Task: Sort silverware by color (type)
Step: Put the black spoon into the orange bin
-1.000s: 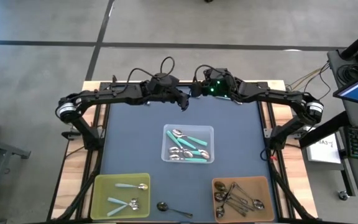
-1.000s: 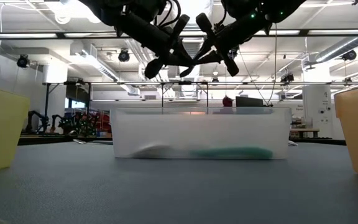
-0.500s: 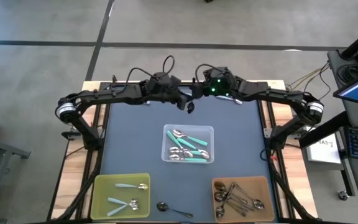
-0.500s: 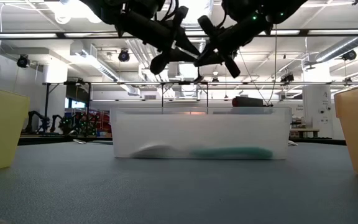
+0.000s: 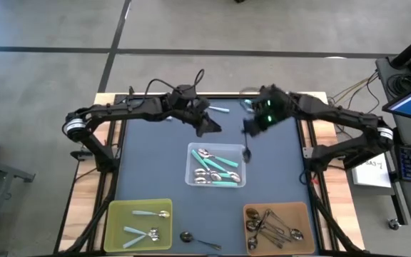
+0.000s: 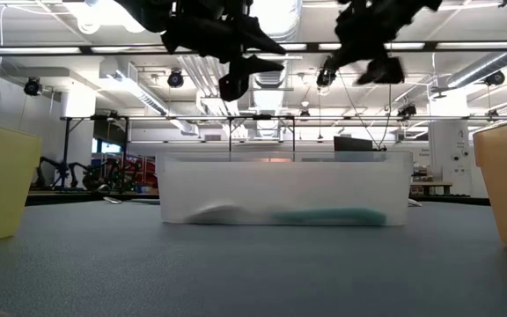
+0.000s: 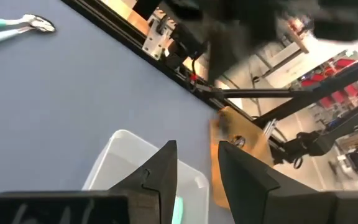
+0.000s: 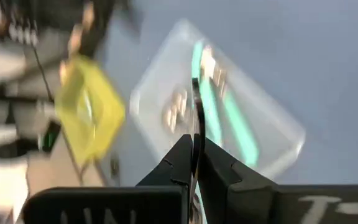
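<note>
Sorting is under way; the step in hand looks like carrying one picked spoon to its bin.

Far left, yellow bin (image 5: 138,223) at the table's near edge holds pale-handled spoons (image 5: 150,213).

Left gripper (image 5: 207,126) hovers above the mat, just beyond the clear bin (image 5: 216,165); in its wrist view the two fingers (image 7: 165,174) stand apart with nothing between them. It appears to be waiting.

Near it, at the far edge of the mat, one pale-blue-handled spoon (image 5: 218,110) lies loose. Another loose dark spoon (image 5: 195,239) lies at the near edge between the yellow and brown bins.

Centre: the clear bin contains the teal-handled spoons (image 5: 218,171), already sorted.

Right gripper (image 5: 249,131) is raised over the clear bin's right far corner, clenched on a thin dark spoon (image 5: 247,148) that hangs down from it; the wrist view shows the handle pinched upright between the pads.

Brown bin (image 5: 278,228), near right, holds the dark all-metal spoons (image 5: 271,225). Judging by colour, the next move is a carry toward that bin, then release above it. The path looks free; the dangling spoon could swing or clip the clear bin's rim if lowered early.
</note>
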Available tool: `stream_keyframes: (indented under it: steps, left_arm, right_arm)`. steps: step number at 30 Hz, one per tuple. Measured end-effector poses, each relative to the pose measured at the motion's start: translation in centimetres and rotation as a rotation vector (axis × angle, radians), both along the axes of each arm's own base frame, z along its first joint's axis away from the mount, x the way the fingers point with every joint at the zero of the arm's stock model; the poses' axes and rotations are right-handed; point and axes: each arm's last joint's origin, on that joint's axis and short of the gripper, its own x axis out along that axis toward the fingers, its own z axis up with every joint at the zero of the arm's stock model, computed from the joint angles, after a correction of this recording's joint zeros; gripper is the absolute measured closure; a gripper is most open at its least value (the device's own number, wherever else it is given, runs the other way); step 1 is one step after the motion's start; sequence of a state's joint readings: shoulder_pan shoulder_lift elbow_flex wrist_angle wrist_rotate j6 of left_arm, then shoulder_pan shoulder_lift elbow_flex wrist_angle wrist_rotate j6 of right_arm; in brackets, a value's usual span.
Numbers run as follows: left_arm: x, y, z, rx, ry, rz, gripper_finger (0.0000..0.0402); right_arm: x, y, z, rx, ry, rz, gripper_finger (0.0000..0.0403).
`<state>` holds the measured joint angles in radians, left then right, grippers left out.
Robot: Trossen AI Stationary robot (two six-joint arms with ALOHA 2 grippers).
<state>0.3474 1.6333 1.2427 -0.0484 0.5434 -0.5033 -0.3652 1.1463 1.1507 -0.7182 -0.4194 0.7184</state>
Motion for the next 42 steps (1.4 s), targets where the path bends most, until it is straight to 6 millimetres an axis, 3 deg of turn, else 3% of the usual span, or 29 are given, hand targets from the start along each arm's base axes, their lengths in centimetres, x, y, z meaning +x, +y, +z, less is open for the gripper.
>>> stream_keyframes:
  steps: [6,11,16,21,27,32,42]
  left_arm:
    - [-0.4,0.0,-0.6,0.053,0.052,-0.031,0.0302]
    - [-0.7,0.0,-1.2,0.088,0.100,-0.054,0.0302]
    - [-0.7,0.0,-1.2,0.099,0.102,-0.057,0.0302]
    - [-0.7,0.1,-1.2,0.120,0.098,-0.063,0.0302]
    - [-0.7,0.1,-1.2,0.120,0.098,-0.062,0.0302]
    - [-0.8,0.1,-1.3,0.117,0.104,-0.063,0.0302]
    - [-1.3,-0.2,-2.1,0.103,0.197,-0.087,0.0302]
  right_arm:
    - [0.0,7.6,0.2,0.114,0.083,0.211,0.0394]
    - [-0.2,14.2,-0.3,0.110,0.142,0.370,0.0394]
    - [-0.3,19.4,-2.3,0.069,0.252,0.443,0.0394]
    - [-0.1,23.1,-5.1,0.097,0.408,0.484,0.0394]
    - [0.4,25.1,-7.7,0.246,0.612,0.549,0.0394]
    - [0.4,25.7,-8.4,0.426,0.774,0.557,0.0394]
    - [0.0,25.7,-7.7,0.433,0.745,0.618,0.0370]
